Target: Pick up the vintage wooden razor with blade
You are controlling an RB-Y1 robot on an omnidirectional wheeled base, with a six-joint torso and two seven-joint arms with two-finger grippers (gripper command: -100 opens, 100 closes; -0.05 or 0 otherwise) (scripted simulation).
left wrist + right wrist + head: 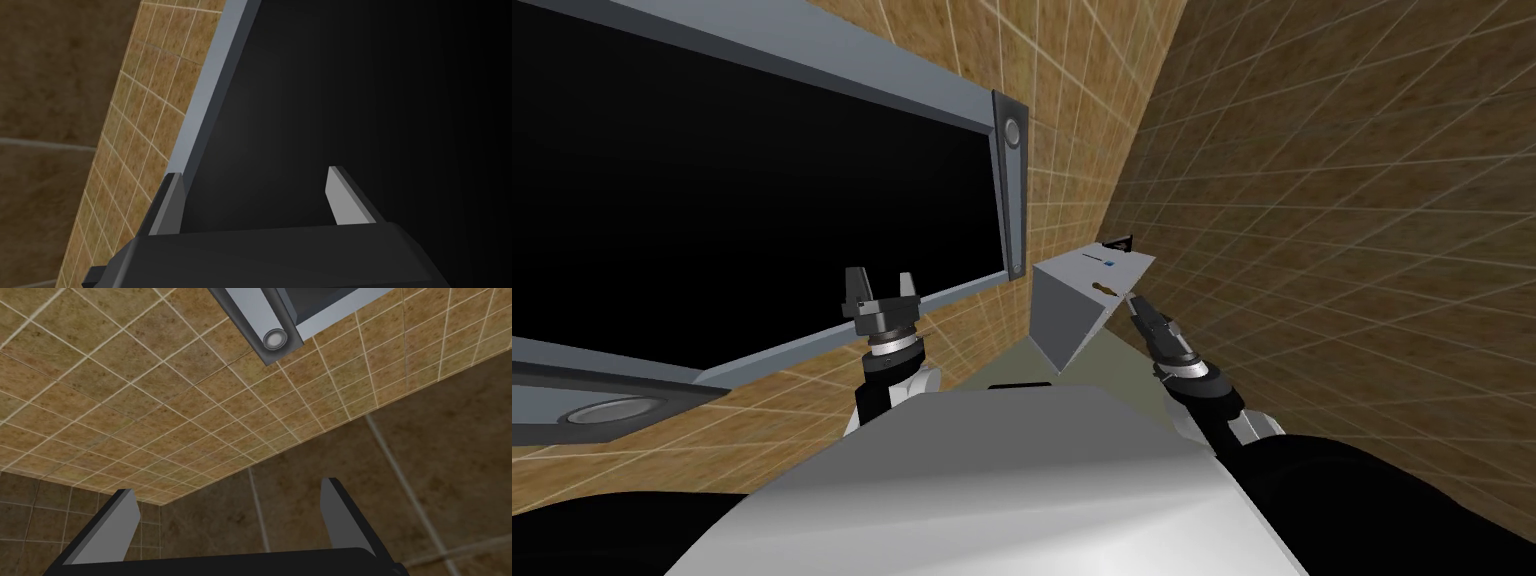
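A small brown razor (1105,290) lies on the pale top of a grey cabinet (1060,320) in the tiled corner, near the top's front edge. My right gripper (1136,304) is held in the air, well short of the razor and the cabinet. Its fingers (107,528) stand open with nothing between them. My left gripper (880,284) is raised further left, in front of the window, open and empty, as its fingers (345,197) show in the left wrist view.
Behind the razor on the cabinet top lie a small blue item (1108,264) and a dark object (1117,241). A grey-framed window (1009,190) with a black area fills the left. Brown tiled walls (1332,250) meet behind the cabinet.
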